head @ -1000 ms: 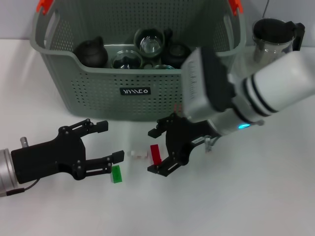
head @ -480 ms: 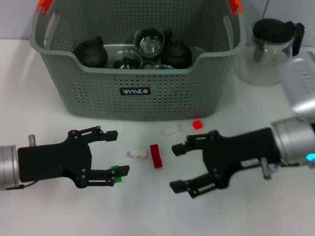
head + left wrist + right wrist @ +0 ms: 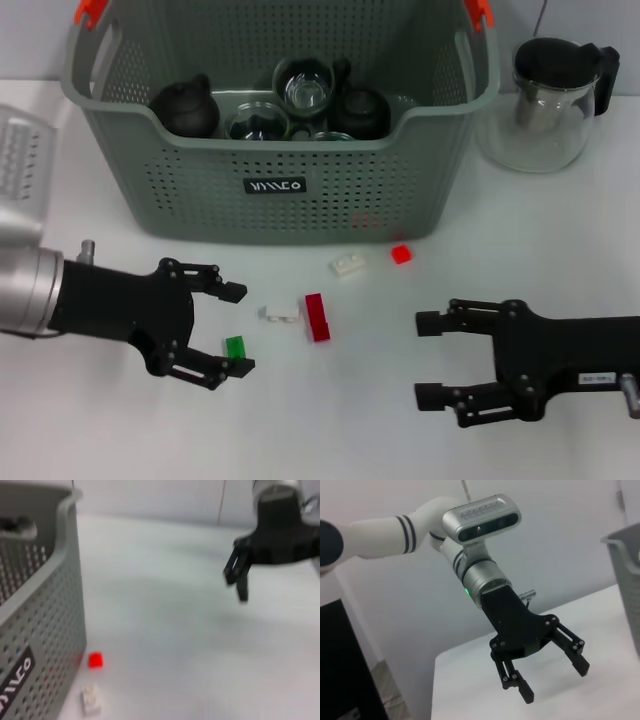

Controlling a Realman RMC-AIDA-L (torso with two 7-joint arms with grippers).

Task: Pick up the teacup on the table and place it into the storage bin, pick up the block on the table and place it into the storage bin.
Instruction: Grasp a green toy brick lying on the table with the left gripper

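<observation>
Black fingers framed the nearest part of the scene: our right gripper (image 3: 432, 361) had drawn back from the blocks over the last second and now hung well above the white table (image 3: 330, 430), fingers spread and holding nothing. Our left gripper (image 3: 232, 330) had shifted in, its fingers spread with the small green block (image 3: 236, 347) just inside the lower fingertip, not yet gripped. We judged this meant the left arm was taking over the block pick while the right cleared out.

A little farther lay the red block (image 3: 317, 316), with a white block (image 3: 281, 313) just beside it; beyond them a second white block (image 3: 347, 264) and a small red block (image 3: 401, 254) sat near the storage bin (image 3: 270, 200).

The bin already held dark teapots and glass cups, so the teacup step looked done. Its black label (image 3: 276, 186) bore white lettering that we could not read with confidence. The glass teapot (image 3: 545, 110) stood behind, to the right.
</observation>
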